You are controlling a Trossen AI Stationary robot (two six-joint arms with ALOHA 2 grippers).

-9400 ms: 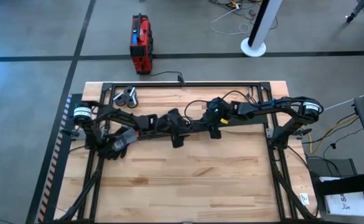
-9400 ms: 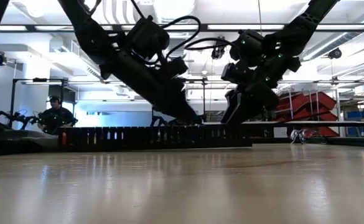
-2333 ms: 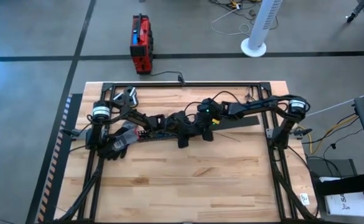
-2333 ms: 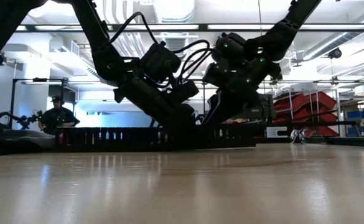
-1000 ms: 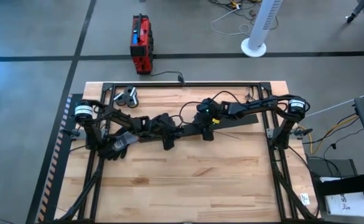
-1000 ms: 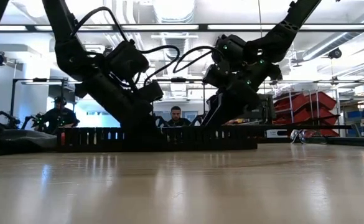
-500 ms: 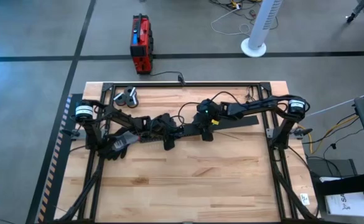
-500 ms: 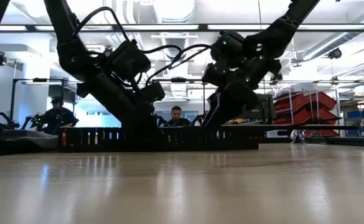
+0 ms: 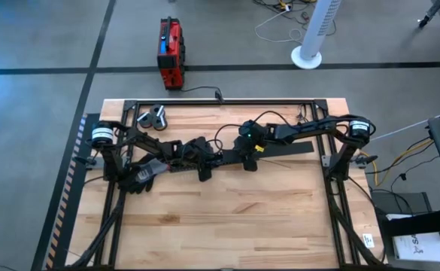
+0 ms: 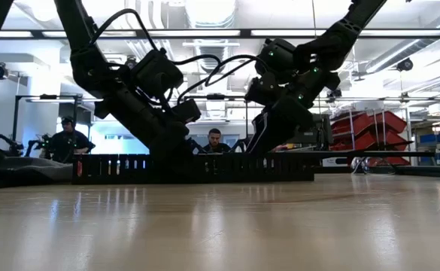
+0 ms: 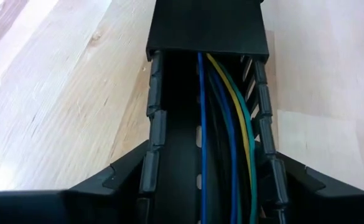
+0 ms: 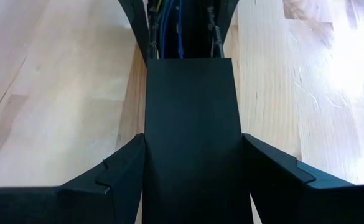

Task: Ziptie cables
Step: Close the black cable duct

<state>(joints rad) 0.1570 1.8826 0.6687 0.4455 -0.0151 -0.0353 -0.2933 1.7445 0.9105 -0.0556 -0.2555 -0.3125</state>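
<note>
Ceiling strip lights point(image 10: 129, 33) backlit the low view; glare whitened the pale wooden tabletop point(image 12: 331, 68) in wrist views.

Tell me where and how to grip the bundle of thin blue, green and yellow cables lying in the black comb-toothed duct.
Grip the cables on the uncovered stretch, short of the flat black lid that covers them farther on. Come straight down from above, fingers closing across the bundle: the toothed duct walls block any sideways approach, and the channel is narrow.
</note>
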